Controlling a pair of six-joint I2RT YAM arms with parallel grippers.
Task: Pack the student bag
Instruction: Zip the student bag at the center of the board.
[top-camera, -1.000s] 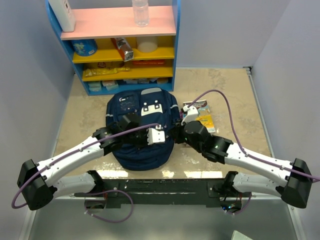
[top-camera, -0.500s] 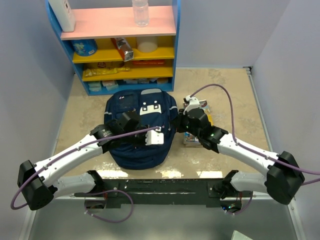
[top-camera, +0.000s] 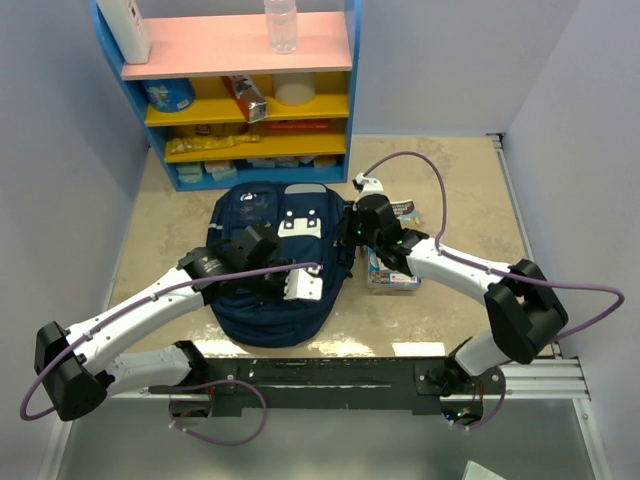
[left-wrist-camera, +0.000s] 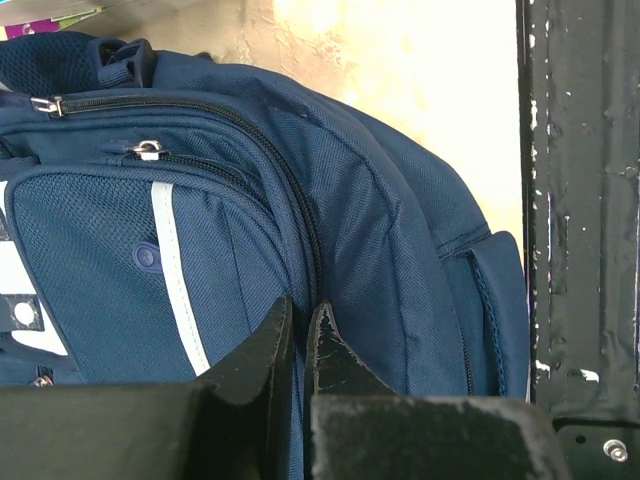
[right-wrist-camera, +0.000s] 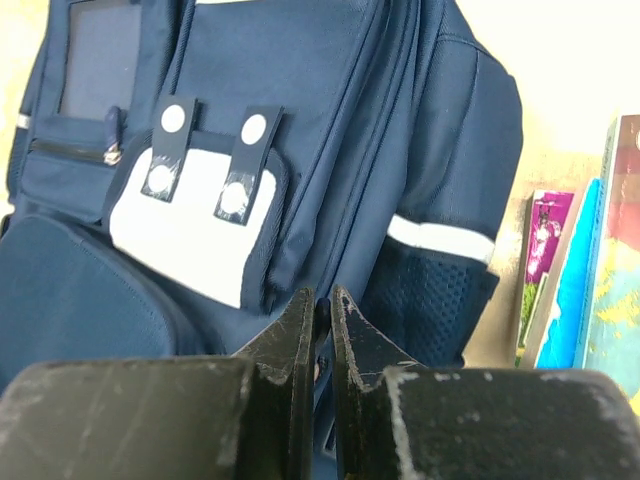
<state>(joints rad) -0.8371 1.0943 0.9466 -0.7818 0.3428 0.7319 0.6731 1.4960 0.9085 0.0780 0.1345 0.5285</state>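
**Top and wrist views, L to R.** L arm (top-camera: 150, 305) ran from the near-left corner to the near part of the student bag (top-camera: 262, 318). L tool (left-wrist-camera: 300, 318): both fingers (left-wrist-camera: 255, 360) pressed together, tips at the bag's main zip line (left-wrist-camera: 300, 215). Whether fabric or a zip pull was caught betw. them could not be told.

The bag, navy w/ thin pale stripes, lay flat at the centre of the beige surface (top-camera: 460, 190). Its front faced up and its top pointed toward the near edge. Its white patch (top-camera: 300, 222) sat in the far half.

R tool (right-wrist-camera: 322, 298) was at the bag's right edge. Its fingers (right-wrist-camera: 285, 340) were closed to a thin slit, close to the patch and beside a side mesh pocket (right-wrist-camera: 430, 290). A grip on anything could not be told.

Just right of the bag lay a few colourful booklets (top-camera: 390, 275).
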